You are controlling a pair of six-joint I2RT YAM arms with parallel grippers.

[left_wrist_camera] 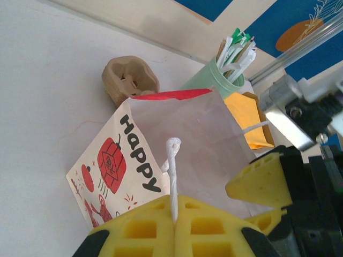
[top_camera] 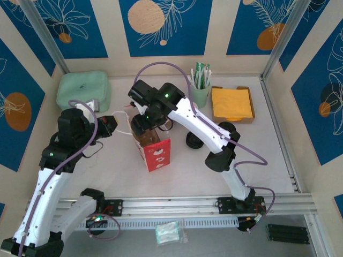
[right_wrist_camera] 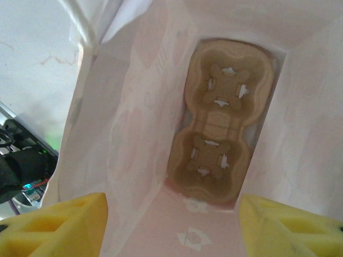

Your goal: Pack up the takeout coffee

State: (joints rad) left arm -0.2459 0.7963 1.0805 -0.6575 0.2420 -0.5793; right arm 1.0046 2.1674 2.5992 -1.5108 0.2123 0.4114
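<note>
the left gripper (left_wrist_camera: 174,217) is clamped on the white twisted handle (left_wrist_camera: 172,160) of the paper bag (left_wrist_camera: 120,160), low in the centre of the left wrist view. the right gripper (right_wrist_camera: 171,222) has its jaws wide apart with nothing between them. its yellow fingertips sit in the lower corners of the right wrist view, which looks down into the bag's mouth. at the bag's bottom lies a brown pulp carrier (right_wrist_camera: 225,134), its two wells bare. in the top view the bag stands at centre. just right of it is a dark round shape (top_camera: 193,141), partly behind the right arm. it may be the takeout coffee, but i cannot tell. a green cup of sticks (top_camera: 199,92) and orange napkins (top_camera: 231,103) sit at upper right.
</note>
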